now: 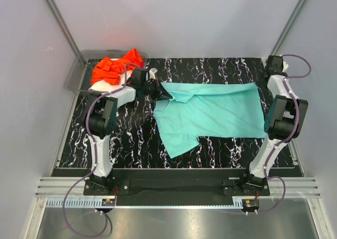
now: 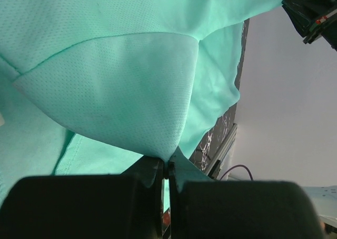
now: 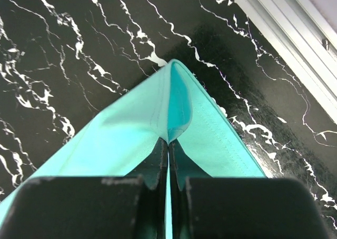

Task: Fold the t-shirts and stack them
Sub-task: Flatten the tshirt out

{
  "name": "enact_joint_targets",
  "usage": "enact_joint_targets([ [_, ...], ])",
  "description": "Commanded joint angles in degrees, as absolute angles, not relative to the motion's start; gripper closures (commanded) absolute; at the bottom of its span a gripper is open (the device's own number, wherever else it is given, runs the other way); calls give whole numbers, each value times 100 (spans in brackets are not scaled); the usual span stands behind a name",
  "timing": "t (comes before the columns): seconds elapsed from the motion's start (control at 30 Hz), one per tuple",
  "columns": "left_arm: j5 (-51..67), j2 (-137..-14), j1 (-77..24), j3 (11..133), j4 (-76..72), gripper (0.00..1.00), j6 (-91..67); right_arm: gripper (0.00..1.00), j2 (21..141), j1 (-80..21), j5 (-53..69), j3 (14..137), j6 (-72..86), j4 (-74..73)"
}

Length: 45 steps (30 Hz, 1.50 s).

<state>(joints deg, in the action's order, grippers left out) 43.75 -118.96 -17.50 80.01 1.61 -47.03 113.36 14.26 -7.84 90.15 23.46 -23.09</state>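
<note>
Gripping the teal shirt (image 1: 210,112), spread mid-bench, with jaws clamped on its cloth in both left gripper (image 2: 167,165) and right gripper (image 3: 168,144), orange shirt (image 1: 113,68) heaped at the far-left corner.

Top & wrist cams, shared t-shirt (image 1: 210,112)

Turquoise t-shirt (image 1: 210,112), orange t-shirt (image 1: 113,69); the table (image 1: 131,139) is black, veined white.

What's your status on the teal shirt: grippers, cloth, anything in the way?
Both shut on teal shirt: left gripper, right gripper. Shirt spread on table, held at opposite ends. Orange shirt in tray far left, apart.
</note>
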Motion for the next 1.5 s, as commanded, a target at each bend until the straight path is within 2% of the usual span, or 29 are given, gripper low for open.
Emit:
enact_joint_targets([
  [0.0, 4667, -11619, -1775, 7963, -18, 96, -4711, 100, 11443, 1433, -817, 9220, 2224, -2382],
  [0.3, 4764, -11575, -1767, 8191, -35, 96, -4439, 100, 11628, 1433, -659, 9413, 2434, -2461],
  [0.53, 4712, -12198, -1723, 9559, -219, 96, -4386, 100, 12093, 1433, -317, 10404, 2926, -2452],
  [0.67, 4404, -12813, -1644, 10344, -763, 87, -4211, 100, 12541, 1433, -98, 10793, 3251, -2058],
  [0.73, 3956, -12989, -1617, 10580, -1105, 77, -4114, 99, 12708, 1433, -18, 11047, 3410, -1829],
  [0.77, 3894, -13129, -1574, 10721, -1134, 75, -4183, 97, 12961, 1433, 296, 11204, 3445, -1741],
  [0.8, 3824, -13366, -1547, 10897, -1099, 71, -4227, 85, 13112, 1441, 438, 11624, 3498, -1758],
  [0.83, 3797, -13446, -1521, 11333, -611, 61, -4097, 79, 13366, 1450, 753, 11880, 3472, -1984],
  [0.87, 3719, -13439, -1521, 11486, -337, 56, -3904, 76, 13455, 1433, 817, 12144, 3437, -2195],
  [0.9, 3431, -13351, -1547, 11531, -82, 52, -3633, 65, 13508, 1433, 800, 12582, 3367, -2432],
  [1.0, 2405, -12396, -1739, 10893, 886, 38, -2236, 46, 13474, 1441, 537, 13155, 3096, -3460],
  [1.03, 2156, -11871, -1897, 10690, 1218, 32, -1606, 44, 13369, 1450, 388, 13236, 3007, -4002],
  [1.13, 1679, -10824, -2117, 9723, 1494, 31, -1274, 39, 12730, 1459, 46, 12764, 2760, -4472],
  [1.23, 1556, -10119, -2380, 8677, 1590, 31, -1432, 33, 11817, 1468, -228, 11570, 2803, -4491],
  [1.47, 1748, -8441, -2988, 6823, 2259, 37, -2714, 31, 10372, 1485, -352, 9188, 3313, -4588],
])
